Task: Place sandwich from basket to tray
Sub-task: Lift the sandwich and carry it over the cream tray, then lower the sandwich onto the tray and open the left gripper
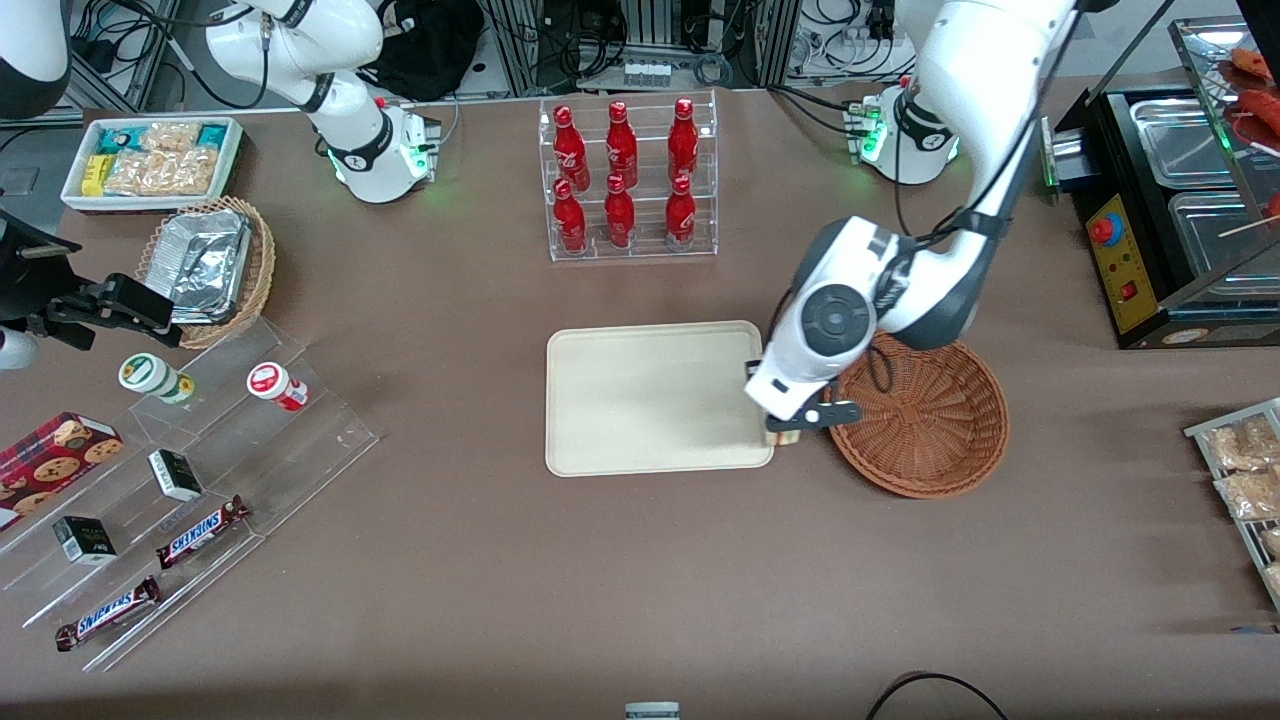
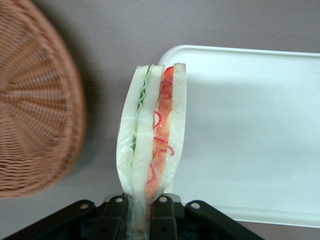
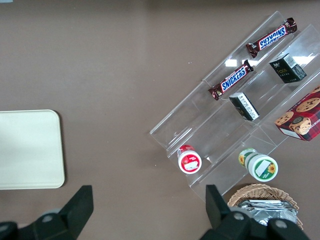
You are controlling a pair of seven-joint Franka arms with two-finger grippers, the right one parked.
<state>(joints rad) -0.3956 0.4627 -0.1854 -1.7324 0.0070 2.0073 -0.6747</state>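
The left arm's black two-finger gripper [image 2: 141,210] has its fingers [image 2: 116,216] clenched on the clear-wrapped triangular sandwich [image 2: 152,132], pale bread with red and green filling along its cut edge. It hangs above the brown surface [image 1: 640,560], between the round reddish-brown woven wicker basket [image 1: 925,425] and the flat cream-coloured rectangular tray [image 1: 650,400], right at the tray's rim.

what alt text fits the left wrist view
The gripper is shut on a clear-wrapped wedge sandwich with red and green filling, held over brown table between the round reddish-brown wicker basket and the flat cream rectangular tray.
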